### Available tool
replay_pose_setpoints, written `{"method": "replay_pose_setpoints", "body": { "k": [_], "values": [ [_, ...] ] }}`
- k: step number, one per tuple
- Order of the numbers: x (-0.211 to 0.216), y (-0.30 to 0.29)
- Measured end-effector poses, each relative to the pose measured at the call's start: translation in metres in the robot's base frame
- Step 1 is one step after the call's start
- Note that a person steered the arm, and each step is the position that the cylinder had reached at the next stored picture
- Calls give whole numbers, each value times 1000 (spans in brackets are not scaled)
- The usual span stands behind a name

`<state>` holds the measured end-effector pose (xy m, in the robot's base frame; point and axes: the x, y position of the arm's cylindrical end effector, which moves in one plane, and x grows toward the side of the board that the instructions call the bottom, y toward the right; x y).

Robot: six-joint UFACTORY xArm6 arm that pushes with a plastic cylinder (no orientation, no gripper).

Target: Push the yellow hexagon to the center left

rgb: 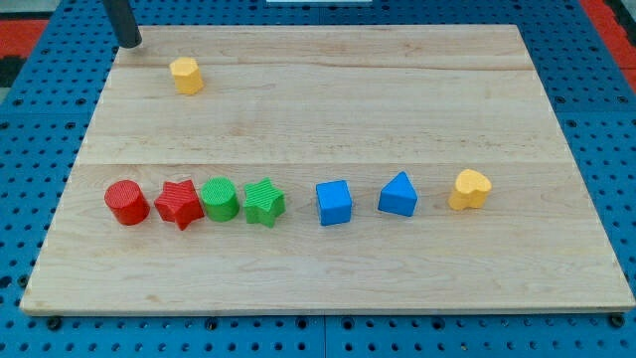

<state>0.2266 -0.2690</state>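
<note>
The yellow hexagon (185, 75) sits near the wooden board's (328, 99) top left corner. My tip (129, 43) stands at the board's top left edge, up and to the left of the hexagon, a short gap away and not touching it. Only the rod's lower part shows.
A row of blocks runs across the board's lower half: red cylinder (126, 202), red star (179, 203), green cylinder (219, 199), green star (263, 202), blue cube (334, 202), blue triangular block (398, 194), yellow heart (469, 188). A blue pegboard (30, 149) surrounds the board.
</note>
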Motion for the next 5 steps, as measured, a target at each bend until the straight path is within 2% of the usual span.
{"method": "replay_pose_setpoints", "body": {
  "k": [1, 2, 3, 4, 5],
  "values": [
    [31, 8],
    [51, 48],
    [45, 124],
    [84, 119],
    [87, 118]
  ]
}}
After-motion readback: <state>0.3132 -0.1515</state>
